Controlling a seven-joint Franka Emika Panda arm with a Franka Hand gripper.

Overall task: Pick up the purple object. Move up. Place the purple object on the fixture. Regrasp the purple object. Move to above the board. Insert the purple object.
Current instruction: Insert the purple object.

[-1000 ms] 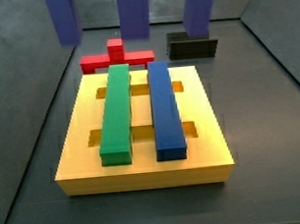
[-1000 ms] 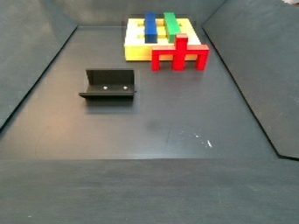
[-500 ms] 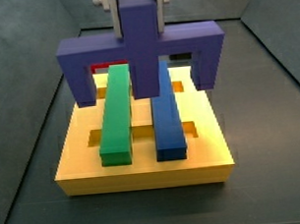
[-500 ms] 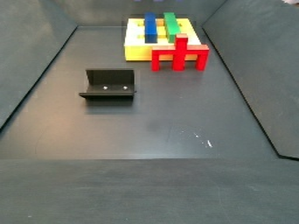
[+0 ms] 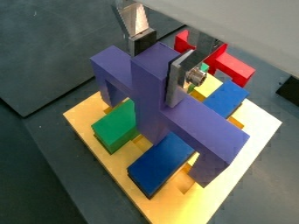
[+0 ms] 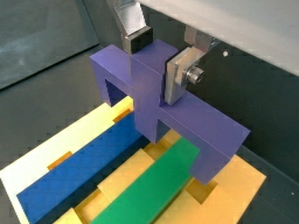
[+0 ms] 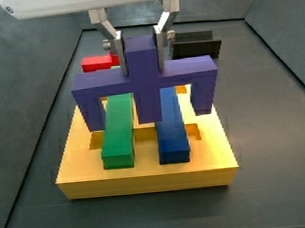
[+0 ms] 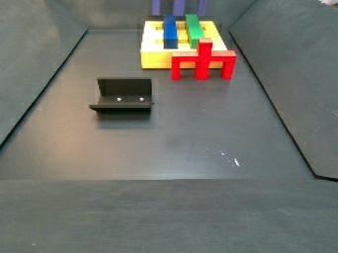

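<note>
Above the board (image 7: 145,157), the hand (image 7: 137,33) points down, clamping the purple object (image 7: 145,78).

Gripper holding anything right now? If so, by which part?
Yes. The gripper is shut on the purple object, fingers clamping its central raised stub, above the board.

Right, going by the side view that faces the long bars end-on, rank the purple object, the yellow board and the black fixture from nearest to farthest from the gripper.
Gripper is above the board.
1. Matte purple blocky object: clamped between the fingers.
2. Thick yellow slotted board: directly beneath.
3. Small black box-like fixture: on the floor past the board's far end.
</note>
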